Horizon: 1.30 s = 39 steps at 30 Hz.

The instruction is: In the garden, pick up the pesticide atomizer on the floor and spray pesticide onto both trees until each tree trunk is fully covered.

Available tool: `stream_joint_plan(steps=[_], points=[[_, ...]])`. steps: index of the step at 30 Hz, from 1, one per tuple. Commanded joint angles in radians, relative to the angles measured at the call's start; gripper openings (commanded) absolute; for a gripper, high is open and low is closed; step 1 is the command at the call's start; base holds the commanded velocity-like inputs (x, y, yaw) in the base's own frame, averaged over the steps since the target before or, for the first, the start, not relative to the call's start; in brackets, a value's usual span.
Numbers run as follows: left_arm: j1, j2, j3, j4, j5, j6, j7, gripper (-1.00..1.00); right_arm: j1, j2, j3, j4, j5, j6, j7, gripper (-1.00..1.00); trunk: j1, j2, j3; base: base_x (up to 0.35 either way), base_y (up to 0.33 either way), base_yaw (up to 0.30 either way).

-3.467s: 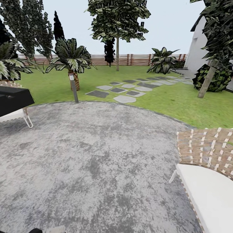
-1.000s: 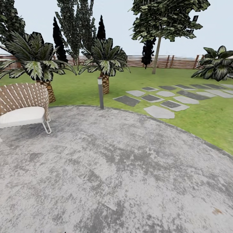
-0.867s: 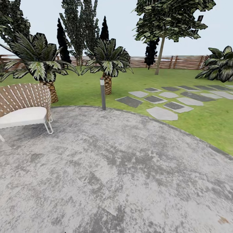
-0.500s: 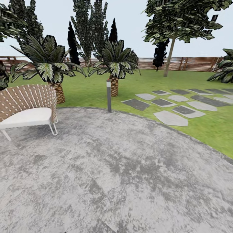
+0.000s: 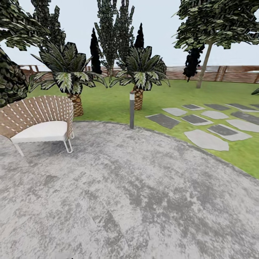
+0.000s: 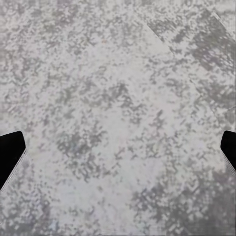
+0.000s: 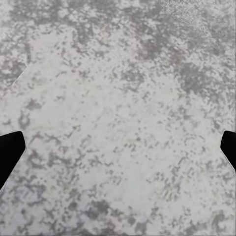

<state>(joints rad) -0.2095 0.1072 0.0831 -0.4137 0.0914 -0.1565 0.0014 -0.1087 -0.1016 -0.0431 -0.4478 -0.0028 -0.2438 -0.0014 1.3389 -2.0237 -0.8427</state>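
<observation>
The pesticide atomizer is out of view. In the head view, one tree (image 5: 216, 21) with a bare, slanting grey-brown trunk (image 5: 203, 68) stands on the lawn at the far right, in front of the slatted fence (image 5: 230, 73). In the left wrist view, my left gripper (image 6: 118, 152) hangs over mottled grey paving, its dark fingertips (image 6: 10, 155) wide apart at the picture's edges with nothing between them. My right gripper (image 7: 118, 152) is open in the same way over the paving, empty.
A wicker chair (image 5: 41, 120) with a white cushion stands on the round grey paving (image 5: 118, 194) at the left. A thin lamp post (image 5: 132, 109) marks the paving's far edge. Two short palms (image 5: 70, 81) (image 5: 138, 77) grow behind it. Stepping stones (image 5: 207, 126) cross the grass at the right.
The camera has swung to the left, so everything has slid right in the picture. The wicker chair at the left has come mostly into view, and the black object and near right chair have left it.
</observation>
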Motion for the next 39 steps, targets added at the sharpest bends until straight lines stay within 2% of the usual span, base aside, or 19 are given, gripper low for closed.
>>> stream_joint_plan(steps=[1,23,39], points=[[-0.001,0.0,-0.002,0.001,0.01,-0.003,0.0,1.0,0.0,0.0,-0.001,0.001,0.0,-0.003,0.0,1.0,0.0,0.0,0.0,0.34,0.0,0.193],[-0.001,0.003,-0.002,0.001,0.01,-0.003,0.0,1.0,0.0,0.002,0.0,0.001,0.0,-0.003,0.0,1.0,0.0,0.0,0.023,0.34,0.002,0.193],[-0.001,0.008,-0.001,0.001,0.011,-0.003,0.001,1.0,0.0,0.002,0.0,0.001,0.0,-0.003,0.0,1.0,0.0,0.0,0.039,0.34,0.095,0.193]])
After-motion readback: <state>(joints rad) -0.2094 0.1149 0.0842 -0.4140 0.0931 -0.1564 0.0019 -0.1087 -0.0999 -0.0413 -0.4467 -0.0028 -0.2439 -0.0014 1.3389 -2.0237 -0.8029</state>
